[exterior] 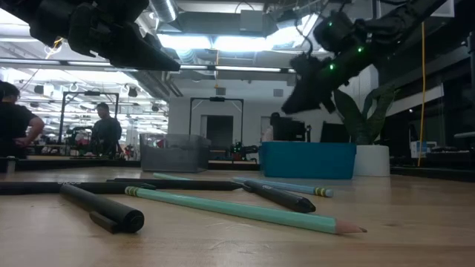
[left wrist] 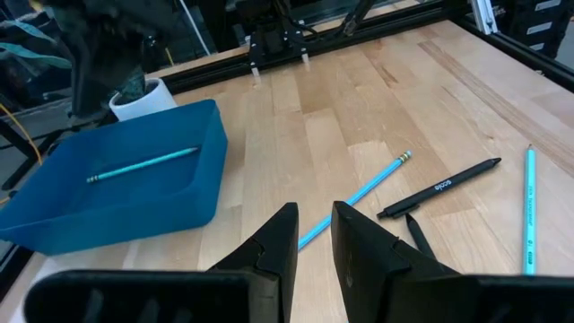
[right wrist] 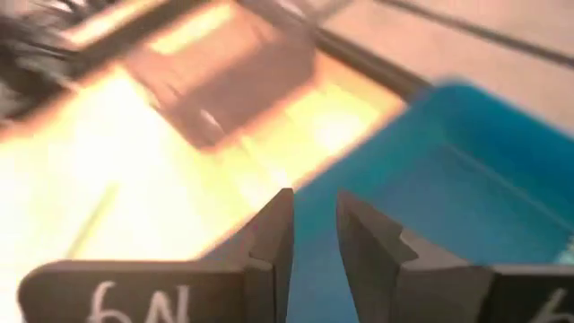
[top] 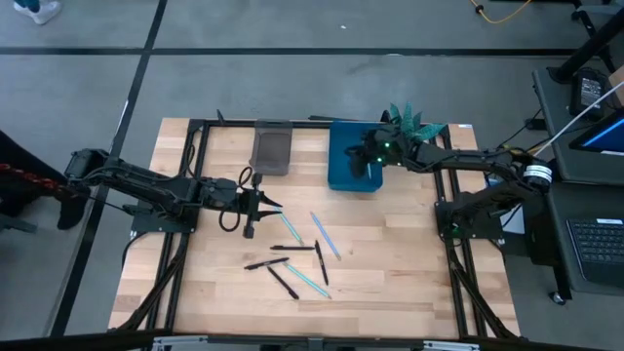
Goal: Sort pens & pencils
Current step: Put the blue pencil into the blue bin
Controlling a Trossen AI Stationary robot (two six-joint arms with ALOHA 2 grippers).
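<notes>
Several black pens (top: pixel 292 248) and pale teal pencils (top: pixel 325 234) lie flat and scattered on the wooden table; they also show in the low view (exterior: pixel 237 210). One teal pencil (left wrist: pixel 143 164) lies inside the blue bin (top: pixel 353 168). My left gripper (top: pixel 276 206) hovers left of the scatter with its fingers close together and empty (left wrist: pixel 314 235). A teal pencil (left wrist: pixel 359 193) and a black pen (left wrist: pixel 439 188) lie just ahead of it. My right gripper (top: pixel 357 162) hangs above the blue bin (right wrist: pixel 448 179), also empty with its fingers close together (right wrist: pixel 314 229).
A grey bin (top: pixel 272 148) stands at the back beside the blue bin. A potted plant (top: pixel 414 125) stands behind the blue bin on the right. A black frame edges the table. People stand in the room beyond the table (exterior: pixel 104 130).
</notes>
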